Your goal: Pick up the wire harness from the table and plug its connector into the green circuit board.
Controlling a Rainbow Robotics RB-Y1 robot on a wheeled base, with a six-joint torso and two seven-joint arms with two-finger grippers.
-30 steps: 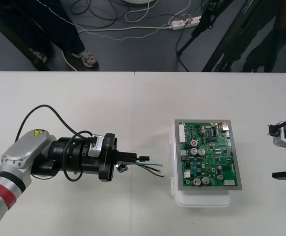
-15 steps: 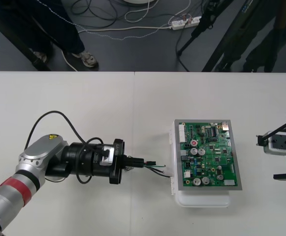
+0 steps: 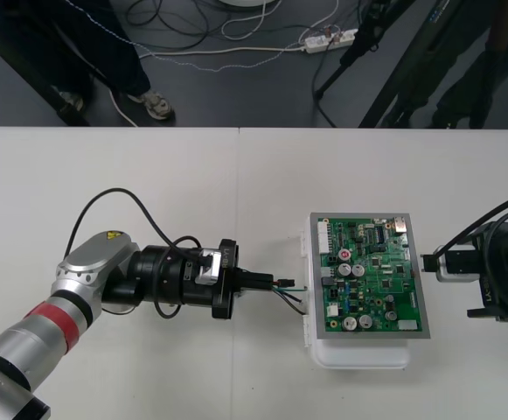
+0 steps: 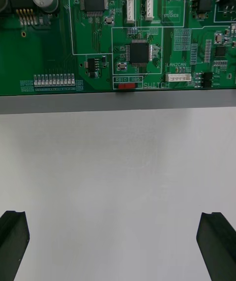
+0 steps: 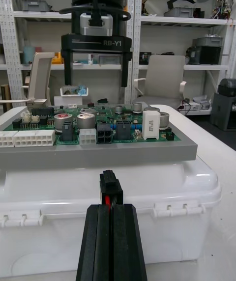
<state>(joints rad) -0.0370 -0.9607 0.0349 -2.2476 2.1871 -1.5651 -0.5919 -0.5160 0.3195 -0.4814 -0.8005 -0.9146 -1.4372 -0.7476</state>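
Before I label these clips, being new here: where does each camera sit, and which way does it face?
Front: overhead, steeply down on the green circuit board; both silver arms show.
Right wrist: on that arm, looks down at the board's edge; own black fingers wide apart.
Left wrist: level toward the board; left gripper shut on the wires just behind the small black plug, right gripper beyond.
All share the board.

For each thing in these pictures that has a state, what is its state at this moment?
Green circuit board: flat on its white plastic base.
Left arm's black two-finger pincer: shut on the wires just behind the small black plug.
Thin-wire harness: held just behind its plug, not yet plugged in.
Right arm's black two-finger pincer: open, empty, beside the board's right edge.
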